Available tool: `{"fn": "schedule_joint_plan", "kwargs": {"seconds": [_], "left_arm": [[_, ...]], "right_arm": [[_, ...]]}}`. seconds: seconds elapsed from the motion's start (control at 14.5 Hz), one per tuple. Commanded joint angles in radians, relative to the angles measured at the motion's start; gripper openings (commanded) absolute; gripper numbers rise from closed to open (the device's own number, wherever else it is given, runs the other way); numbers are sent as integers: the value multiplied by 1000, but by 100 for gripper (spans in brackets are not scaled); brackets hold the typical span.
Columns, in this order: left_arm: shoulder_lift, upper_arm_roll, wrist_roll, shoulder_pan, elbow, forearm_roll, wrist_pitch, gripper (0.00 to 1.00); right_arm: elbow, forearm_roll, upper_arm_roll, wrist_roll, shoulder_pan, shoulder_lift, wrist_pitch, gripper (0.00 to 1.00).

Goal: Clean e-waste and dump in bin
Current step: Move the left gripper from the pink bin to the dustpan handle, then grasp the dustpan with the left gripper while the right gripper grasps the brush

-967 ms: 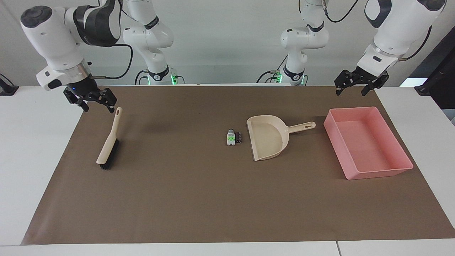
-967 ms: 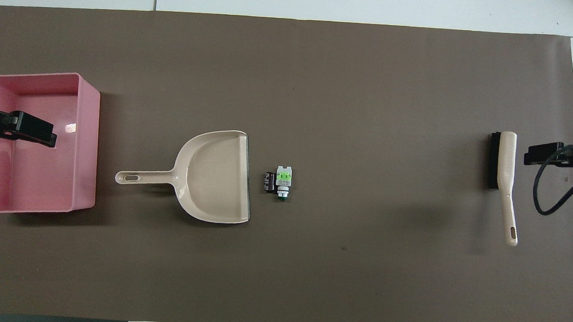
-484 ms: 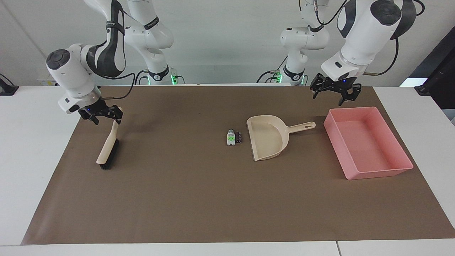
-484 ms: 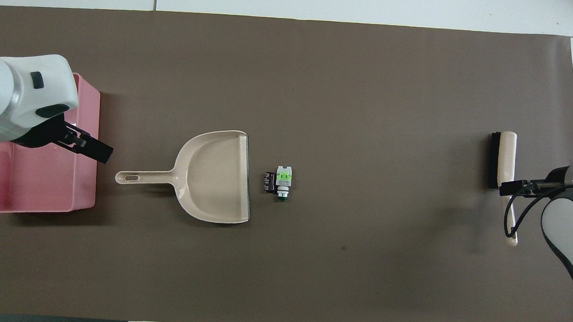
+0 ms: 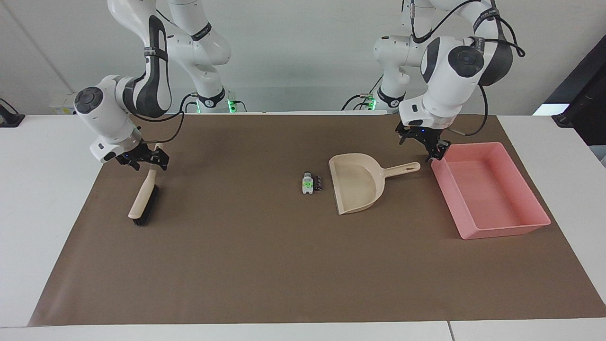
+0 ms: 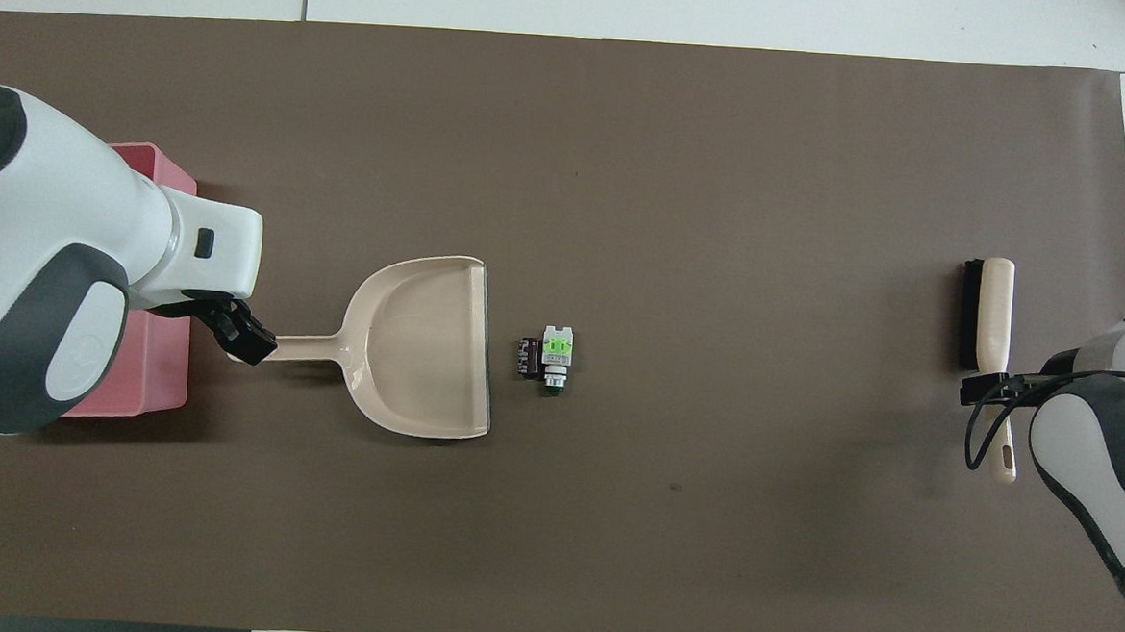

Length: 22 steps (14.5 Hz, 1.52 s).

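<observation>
The e-waste, a white-grey block (image 5: pixel 307 183) with green marks and a dark piece (image 5: pixel 318 183), lies on the brown mat just outside the mouth of the beige dustpan (image 5: pixel 357 187). Both scraps show in the overhead view, white (image 6: pixel 557 350) and dark (image 6: pixel 528 358). The pink bin (image 5: pixel 502 231) stands beside the dustpan toward the left arm's end. My left gripper (image 5: pixel 419 148) is open, well above the end of the dustpan's handle (image 5: pixel 402 169). My right gripper (image 5: pixel 147 165) is open, down at the handle of a beige brush (image 5: pixel 143 199).
The brush (image 6: pixel 991 314) lies toward the right arm's end of the mat, bristles dark. The left arm covers most of the bin (image 6: pixel 150 371) in the overhead view. White table (image 5: pixel 47 213) borders the mat.
Both arms have come down. The left gripper moved from over the bin's near edge to the dustpan handle's end. The right gripper lowered onto the brush handle. Nothing on the mat moved.
</observation>
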Motion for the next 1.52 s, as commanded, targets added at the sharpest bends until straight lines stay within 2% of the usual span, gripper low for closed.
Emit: {"fn": "schedule_joint_plan", "kwargs": {"seconds": [0.0,0.21,0.35,0.48,0.62,0.69,0.76,0.83,1.11,1.17,1.24,1.31,1.38,1.45], "left_arm": [[-25,7,63,-77,-112,81,107,98],[-13,7,186,-82,-206,123,251,98],[15,7,251,-81,-221,151,266,98],[22,7,257,-90,-232,196,285,98],[38,6,261,-99,-270,278,347,98],[38,7,261,-117,-296,283,381,98],[44,6,261,-120,-310,284,397,98],[56,6,261,-120,-312,284,398,98],[59,6,260,-120,-313,283,391,98],[59,6,260,-120,-313,283,388,95],[59,6,260,-122,-313,283,385,80],[59,6,260,-122,-313,283,383,58],[59,6,261,-122,-312,284,377,31],[59,6,261,-122,-309,283,360,11]], "right_arm": [[-36,14,9,-19,-14,-27,20,96],[-38,13,9,-25,-14,-29,13,84],[-36,13,9,-25,-14,-29,13,78],[-38,14,9,-25,-15,-29,12,68],[-38,14,9,-26,-15,-29,9,49],[-38,16,9,-26,-17,-29,4,34],[-38,16,9,-20,-15,-31,-2,11],[-38,22,9,-10,-17,-31,-8,0],[-9,22,15,-8,-2,-29,-58,0],[13,22,21,-9,0,-24,-84,0],[40,22,21,-14,6,-20,-118,0],[71,22,21,-16,41,-18,-161,0],[105,11,21,-16,78,-17,-213,0],[132,7,23,-6,118,-18,-255,0]]}}
